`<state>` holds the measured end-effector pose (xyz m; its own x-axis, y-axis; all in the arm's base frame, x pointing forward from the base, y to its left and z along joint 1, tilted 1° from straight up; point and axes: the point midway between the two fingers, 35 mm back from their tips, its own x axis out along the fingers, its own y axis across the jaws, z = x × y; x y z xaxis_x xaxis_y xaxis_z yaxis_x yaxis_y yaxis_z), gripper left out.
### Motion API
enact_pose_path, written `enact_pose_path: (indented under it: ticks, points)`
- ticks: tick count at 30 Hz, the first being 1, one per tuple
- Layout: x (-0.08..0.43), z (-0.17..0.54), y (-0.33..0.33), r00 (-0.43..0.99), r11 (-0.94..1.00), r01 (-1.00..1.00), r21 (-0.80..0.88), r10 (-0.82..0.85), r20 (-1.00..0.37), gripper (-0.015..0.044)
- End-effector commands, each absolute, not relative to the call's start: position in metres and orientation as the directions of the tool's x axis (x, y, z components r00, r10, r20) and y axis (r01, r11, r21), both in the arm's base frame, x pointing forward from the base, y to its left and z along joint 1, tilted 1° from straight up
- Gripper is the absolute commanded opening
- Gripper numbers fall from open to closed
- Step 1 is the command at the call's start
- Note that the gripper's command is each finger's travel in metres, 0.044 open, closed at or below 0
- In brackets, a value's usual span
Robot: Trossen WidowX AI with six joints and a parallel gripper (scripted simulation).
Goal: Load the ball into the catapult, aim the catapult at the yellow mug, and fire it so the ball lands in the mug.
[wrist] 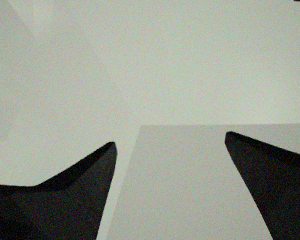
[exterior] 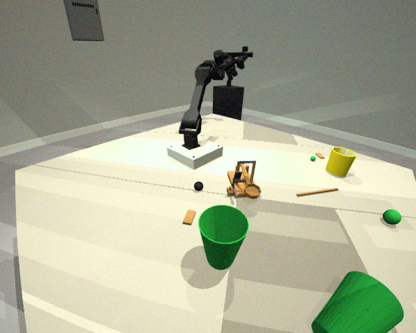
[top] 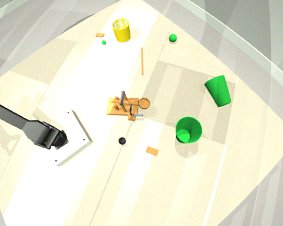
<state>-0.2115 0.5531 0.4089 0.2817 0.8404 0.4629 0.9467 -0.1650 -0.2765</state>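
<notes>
The wooden catapult (top: 112, 110) (exterior: 232, 176) stands mid-table. Its empty round cup (top: 144, 103) (exterior: 252, 191) points right in the top view. A black ball (top: 122, 140) (exterior: 198, 186) lies on the table near it. The yellow mug (top: 122, 33) (exterior: 340, 163) stands upright, at the top in the top view and at the right in the exterior view. My gripper (wrist: 171, 143) is open and empty. It is raised high behind the catapult in the exterior view, far from the ball and catapult; the wrist view shows only wall behind the fingers.
A green cup (top: 194, 125) (exterior: 222, 254) stands upright; another green cup (top: 219, 92) (exterior: 360, 305) lies tipped. A larger green ball (top: 172, 38) (exterior: 392, 216) and a small one (top: 103, 42) (exterior: 313, 158) lie apart. Two orange blocks (top: 152, 150) (exterior: 189, 217) and a stick (top: 142, 61) (exterior: 317, 191) lie flat.
</notes>
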Motion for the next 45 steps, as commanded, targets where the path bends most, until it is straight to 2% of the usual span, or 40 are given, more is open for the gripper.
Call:
enact_pose_path:
  ticks: [1,2,21,33,45]
  points:
    - [-0.211,0.409,0.553,0.282,-0.167,0.947,-0.274,0.841,0.463,0.0426]
    - [-0.21,0.409,0.554,0.282,-0.172,0.949,-0.265,0.841,0.461,0.044]
    - [-0.122,0.404,0.58,0.341,-0.437,0.879,0.192,0.856,0.388,0.044]
    - [-0.058,0.392,0.593,0.392,-0.504,0.685,0.526,0.863,0.317,0.044]
    - [0.007,0.377,0.597,0.444,-0.429,0.418,0.801,0.866,0.232,0.044]
